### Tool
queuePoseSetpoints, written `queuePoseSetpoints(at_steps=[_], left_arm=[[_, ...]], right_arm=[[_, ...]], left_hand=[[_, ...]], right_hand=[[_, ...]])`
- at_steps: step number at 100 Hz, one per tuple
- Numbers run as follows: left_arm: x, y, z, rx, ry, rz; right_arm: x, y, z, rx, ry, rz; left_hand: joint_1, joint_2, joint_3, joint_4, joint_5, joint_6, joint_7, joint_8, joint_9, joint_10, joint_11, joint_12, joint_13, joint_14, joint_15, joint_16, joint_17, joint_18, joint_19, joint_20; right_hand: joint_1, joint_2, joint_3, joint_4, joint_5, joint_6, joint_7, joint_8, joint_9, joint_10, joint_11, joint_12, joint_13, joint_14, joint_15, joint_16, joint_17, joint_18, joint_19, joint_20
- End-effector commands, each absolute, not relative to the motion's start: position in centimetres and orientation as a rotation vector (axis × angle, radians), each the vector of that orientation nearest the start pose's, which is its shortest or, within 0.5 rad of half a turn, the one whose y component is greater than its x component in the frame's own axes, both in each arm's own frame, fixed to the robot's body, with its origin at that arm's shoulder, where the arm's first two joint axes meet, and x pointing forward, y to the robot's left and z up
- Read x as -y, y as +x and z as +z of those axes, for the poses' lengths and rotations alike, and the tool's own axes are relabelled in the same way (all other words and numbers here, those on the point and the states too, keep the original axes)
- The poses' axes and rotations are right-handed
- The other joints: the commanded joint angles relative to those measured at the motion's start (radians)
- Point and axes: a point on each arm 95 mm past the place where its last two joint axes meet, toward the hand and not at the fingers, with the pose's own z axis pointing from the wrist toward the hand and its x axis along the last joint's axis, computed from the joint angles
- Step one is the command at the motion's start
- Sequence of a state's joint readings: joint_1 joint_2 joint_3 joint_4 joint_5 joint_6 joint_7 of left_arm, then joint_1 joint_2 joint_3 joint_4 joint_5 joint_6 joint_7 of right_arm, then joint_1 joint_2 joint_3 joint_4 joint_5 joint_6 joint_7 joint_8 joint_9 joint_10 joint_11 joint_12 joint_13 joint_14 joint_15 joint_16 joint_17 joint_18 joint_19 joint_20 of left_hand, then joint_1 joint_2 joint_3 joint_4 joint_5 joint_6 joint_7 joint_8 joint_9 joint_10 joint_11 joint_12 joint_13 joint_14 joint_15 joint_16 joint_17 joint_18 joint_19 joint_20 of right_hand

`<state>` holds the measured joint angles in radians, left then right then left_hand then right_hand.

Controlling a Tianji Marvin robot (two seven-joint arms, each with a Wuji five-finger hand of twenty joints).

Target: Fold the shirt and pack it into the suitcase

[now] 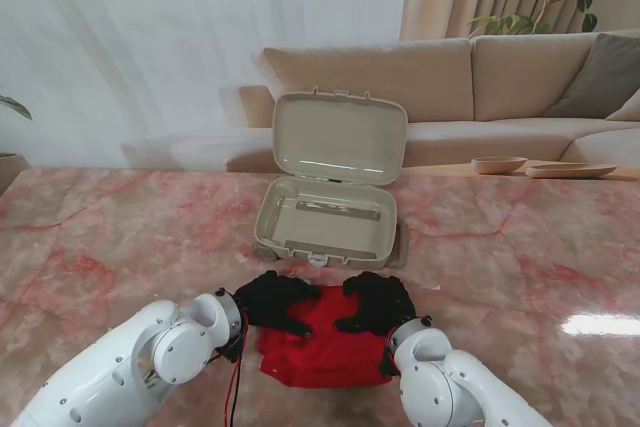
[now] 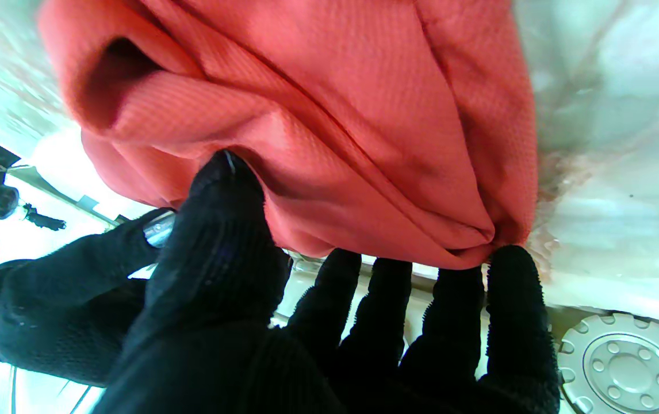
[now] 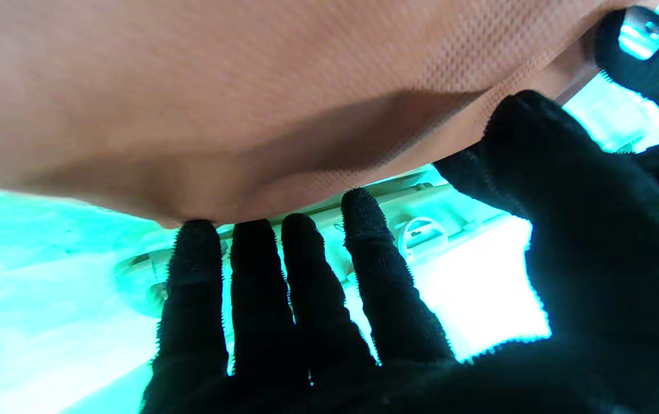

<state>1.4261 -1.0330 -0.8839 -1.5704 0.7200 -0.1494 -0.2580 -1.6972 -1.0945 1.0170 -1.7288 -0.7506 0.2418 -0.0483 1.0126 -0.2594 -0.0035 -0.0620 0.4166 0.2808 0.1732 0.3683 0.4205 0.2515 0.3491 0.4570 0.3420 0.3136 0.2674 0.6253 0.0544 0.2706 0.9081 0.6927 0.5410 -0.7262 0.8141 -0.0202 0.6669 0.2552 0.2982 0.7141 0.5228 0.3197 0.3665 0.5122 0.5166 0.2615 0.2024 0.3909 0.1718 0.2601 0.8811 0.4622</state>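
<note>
The shirt [image 1: 322,347] lies bunched on the table [image 1: 120,237], near to me and about midway between the arms; the left hand [image 1: 278,302] rests on its left far edge and the right hand [image 1: 377,304] on its right far edge, the two hands close together; the suitcase [image 1: 325,224] sits on the table just beyond the shirt, farther from me, with its lid [image 1: 340,137] standing up at the back; behind the table stands a sofa [image 1: 480,87]; a bowl [image 1: 498,164] lies far off to the right.
</note>
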Motion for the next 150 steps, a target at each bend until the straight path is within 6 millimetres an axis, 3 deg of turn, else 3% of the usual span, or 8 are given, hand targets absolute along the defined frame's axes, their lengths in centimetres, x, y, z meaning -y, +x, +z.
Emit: queuePoseSetpoints(at_steps=[1,66,79,102,103,110,142,150], left_arm=[[8.7,35.9,-37.8,-2.128,-1.343,-1.572],[9.0,35.8,-37.8,-2.132,-1.335,-1.544],[9.2,35.9,-38.0,-2.14,-1.335,-1.533],[9.4,36.2,-38.5,-2.18,-1.336,-1.501],[9.4,36.2,-38.6,-2.181,-1.336,-1.5],[9.4,36.3,-38.7,-2.184,-1.336,-1.496],[9.8,36.6,-39.5,-2.168,-1.351,-1.511],[9.9,36.7,-39.7,-2.153,-1.367,-1.521]], right_arm=[[-6.8,32.8,-36.9,2.003,-2.194,-2.063],[-6.5,33.3,-37.8,2.102,-2.159,-1.927],[-6.3,33.3,-38.0,2.132,-2.157,-1.894],[-6.1,33.4,-38.4,2.175,-2.159,-1.861],[-6.1,33.4,-38.4,2.176,-2.16,-1.859],[-6.1,33.5,-38.5,2.181,-2.162,-1.846],[-6.1,33.8,-39.0,2.252,-2.153,-1.76],[-6.1,33.9,-39.1,2.269,-2.144,-1.736]], left_hand=[[0.034,-0.025,-0.006,0.022,0.02,0.003,0.022,0.013,0.033,-0.022,0.039,0.027,0.117,-0.028,0.168,0.05,0.009,0.013,0.04,0.025],[0.069,-0.073,0.025,0.028,-0.002,0.01,0.096,0.013,0.029,-0.011,0.099,0.091,0.164,-0.031,0.27,0.157,0.05,0.021,0.112,0.1],[-0.062,-0.175,0.359,-0.003,-0.016,0.013,0.1,0.016,0.025,-0.029,0.132,0.136,0.179,-0.04,0.308,0.227,0.061,0.028,0.13,0.153],[-0.093,-0.256,0.532,-0.018,-0.045,0.016,0.106,0.026,0.026,-0.047,0.181,0.191,0.228,-0.061,0.383,0.336,0.116,0.027,0.237,0.304],[-0.093,-0.258,0.535,-0.018,-0.045,0.016,0.107,0.027,0.026,-0.048,0.184,0.194,0.231,-0.062,0.388,0.342,0.12,0.027,0.243,0.309],[-0.097,-0.271,0.559,-0.02,-0.054,0.017,0.108,0.03,0.031,-0.056,0.205,0.216,0.257,-0.072,0.425,0.385,0.149,0.019,0.298,0.355],[-0.077,-0.314,0.659,-0.029,-0.055,-0.001,0.245,0.102,0.129,-0.127,0.394,0.367,0.467,-0.151,0.646,0.579,0.387,-0.062,0.555,0.473],[-0.006,-0.352,0.621,-0.084,-0.063,-0.011,0.32,0.139,0.188,-0.147,0.407,0.534,0.523,-0.171,0.698,0.598,0.453,-0.083,0.614,0.463]], right_hand=[[-0.028,-0.037,0.022,-0.05,-0.019,-0.014,-0.005,-0.006,-0.017,-0.007,0.006,-0.015,-0.032,-0.023,-0.006,-0.012,-0.018,-0.023,-0.033,-0.01],[-0.005,-0.068,-0.001,-0.055,-0.041,-0.025,-0.021,-0.014,-0.034,-0.015,-0.023,-0.022,-0.032,-0.027,-0.018,-0.025,-0.017,-0.03,-0.065,-0.023],[0.01,-0.101,0.002,-0.058,-0.045,-0.029,-0.023,-0.016,-0.032,-0.011,-0.022,-0.017,-0.005,-0.014,0.003,-0.012,0.008,-0.011,-0.05,-0.014],[-0.001,-0.155,0.061,-0.076,-0.088,-0.049,-0.041,-0.029,-0.025,0.002,-0.013,0.008,0.14,0.033,0.115,0.074,0.123,0.095,0.102,0.088],[-0.002,-0.156,0.063,-0.077,-0.09,-0.048,-0.042,-0.03,-0.026,0.003,-0.013,0.008,0.143,0.034,0.119,0.079,0.231,0.011,0.205,0.14],[0.003,-0.177,0.078,-0.079,-0.092,-0.043,-0.042,-0.033,-0.017,0.004,-0.003,0.015,0.183,0.03,0.162,0.11,0.16,0.108,0.144,0.13],[0.009,-0.294,0.189,-0.107,-0.029,-0.027,0.019,0.001,0.019,0.022,0.125,0.137,0.229,0.001,0.456,0.296,0.262,0.056,0.432,0.274],[0.01,-0.3,0.194,-0.108,-0.011,-0.034,0.055,0.032,0.053,0.015,0.159,0.167,0.243,-0.01,0.496,0.319,0.293,0.031,0.477,0.288]])
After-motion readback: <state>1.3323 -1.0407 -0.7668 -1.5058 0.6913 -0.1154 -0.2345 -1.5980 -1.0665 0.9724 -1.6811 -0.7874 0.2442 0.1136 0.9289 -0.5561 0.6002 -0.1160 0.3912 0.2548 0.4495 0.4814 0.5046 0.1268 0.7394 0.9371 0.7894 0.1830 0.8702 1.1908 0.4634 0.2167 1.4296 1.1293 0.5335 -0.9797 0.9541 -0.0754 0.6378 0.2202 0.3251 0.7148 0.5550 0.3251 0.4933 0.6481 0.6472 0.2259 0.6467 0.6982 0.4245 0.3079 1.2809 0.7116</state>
